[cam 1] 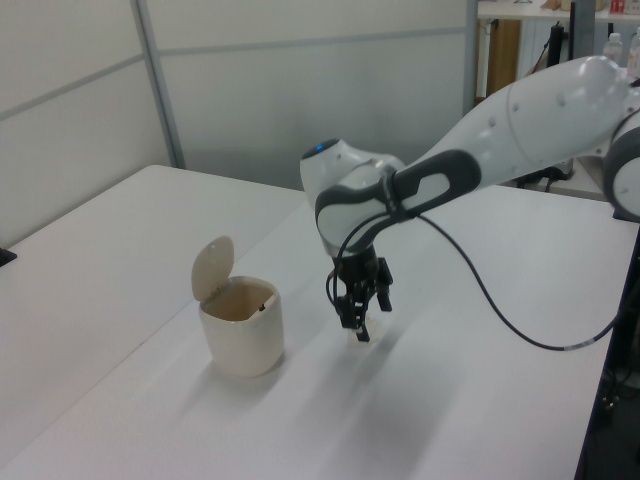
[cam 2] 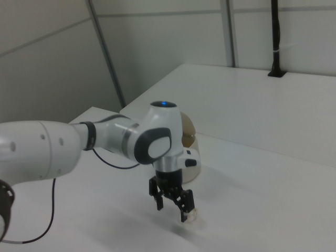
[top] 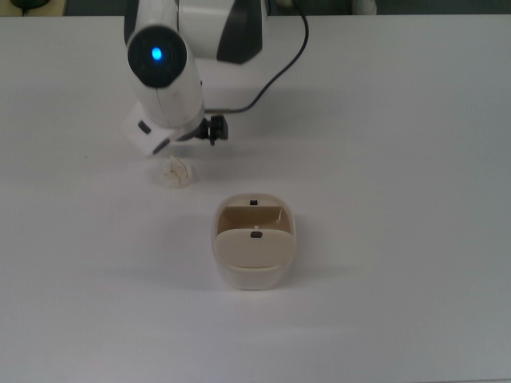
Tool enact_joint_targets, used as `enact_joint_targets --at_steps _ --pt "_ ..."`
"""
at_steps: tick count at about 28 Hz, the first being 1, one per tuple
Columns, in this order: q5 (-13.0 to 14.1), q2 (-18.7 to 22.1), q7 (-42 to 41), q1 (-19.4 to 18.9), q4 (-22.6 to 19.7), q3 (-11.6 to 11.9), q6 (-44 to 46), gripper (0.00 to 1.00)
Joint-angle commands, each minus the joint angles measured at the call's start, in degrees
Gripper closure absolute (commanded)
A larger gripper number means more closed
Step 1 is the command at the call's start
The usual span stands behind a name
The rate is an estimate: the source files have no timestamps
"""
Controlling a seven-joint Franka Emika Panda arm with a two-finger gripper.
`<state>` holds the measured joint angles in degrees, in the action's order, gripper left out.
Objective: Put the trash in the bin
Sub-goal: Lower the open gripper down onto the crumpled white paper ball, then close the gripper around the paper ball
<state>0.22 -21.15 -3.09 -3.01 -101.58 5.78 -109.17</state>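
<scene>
The trash, a small crumpled off-white paper wad, lies on the white table, up and to the left of the bin in the top view. The cream bin stands with its flap lid swung up, showing an empty inside. My gripper hangs open and empty just above the table, right next to the trash. In the top view the arm's white head covers most of the gripper, and only one dark finger shows. In the left view the gripper hides part of the trash.
The white table stretches wide around the bin. A black cable trails from the arm across the table's far part. In the left view, a second white table adjoins on the left view's left, with grey wall panels behind.
</scene>
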Motion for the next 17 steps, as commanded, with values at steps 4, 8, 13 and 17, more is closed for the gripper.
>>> enact_joint_targets --at_steps 4,8,13,17 --pt "0.74 -1.70 -1.57 1.87 0.33 0.20 -3.77 0.00" --pt "0.74 -3.55 -0.96 1.87 0.95 0.20 -6.14 0.00" --pt "0.74 -4.07 -0.96 1.96 1.21 0.20 -7.55 0.06" --pt "0.74 -4.51 -0.96 1.96 1.12 0.20 -10.18 0.17"
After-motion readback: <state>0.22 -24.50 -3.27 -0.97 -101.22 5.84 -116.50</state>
